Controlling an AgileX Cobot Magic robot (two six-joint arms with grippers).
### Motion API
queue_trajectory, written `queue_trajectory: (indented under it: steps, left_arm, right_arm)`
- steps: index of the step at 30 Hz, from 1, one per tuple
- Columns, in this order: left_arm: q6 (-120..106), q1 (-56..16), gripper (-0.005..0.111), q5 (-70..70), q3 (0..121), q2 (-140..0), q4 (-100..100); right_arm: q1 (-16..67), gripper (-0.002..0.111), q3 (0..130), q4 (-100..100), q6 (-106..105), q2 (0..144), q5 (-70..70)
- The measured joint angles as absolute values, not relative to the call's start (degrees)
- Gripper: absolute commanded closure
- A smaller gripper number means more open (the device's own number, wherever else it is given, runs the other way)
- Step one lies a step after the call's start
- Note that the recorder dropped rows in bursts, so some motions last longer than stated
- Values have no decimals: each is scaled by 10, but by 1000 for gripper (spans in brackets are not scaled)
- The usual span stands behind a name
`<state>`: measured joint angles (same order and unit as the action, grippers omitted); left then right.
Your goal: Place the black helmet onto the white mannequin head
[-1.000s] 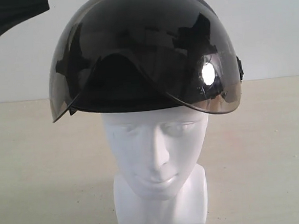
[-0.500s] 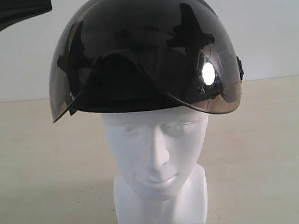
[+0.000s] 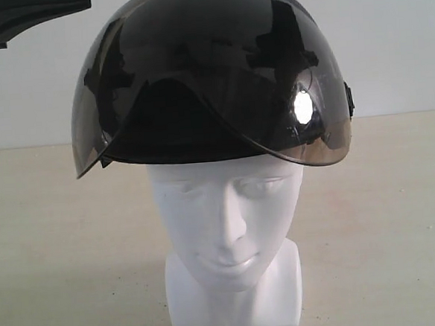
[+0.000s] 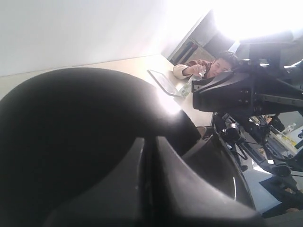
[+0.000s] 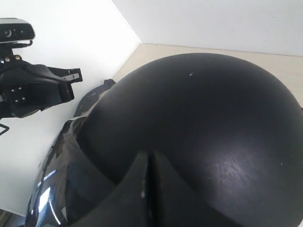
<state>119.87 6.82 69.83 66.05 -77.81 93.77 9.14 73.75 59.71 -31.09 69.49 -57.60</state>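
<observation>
Exterior view: black helmet, its smoke-tinted visor over the shell, sat on the white mannequin head beneath it. Left gripper and right gripper hung close above the helmet, jaws pressed together, holding nothing.

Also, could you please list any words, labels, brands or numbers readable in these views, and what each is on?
No text is readable.
The matte black domed helmet with smoke-tinted visor shows only a bright round glare spot.
The smooth white mannequin head is blank.
The flat dark tablet in the left wrist view is too blurred to read.
</observation>
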Motion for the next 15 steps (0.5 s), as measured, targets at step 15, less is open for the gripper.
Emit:
queue_trajectory:
  steps: [15]
  left_arm:
    - [1199,9,102,696,665,-799,958]
  right_arm:
    - [167,108,742,553,-273,710,-568]
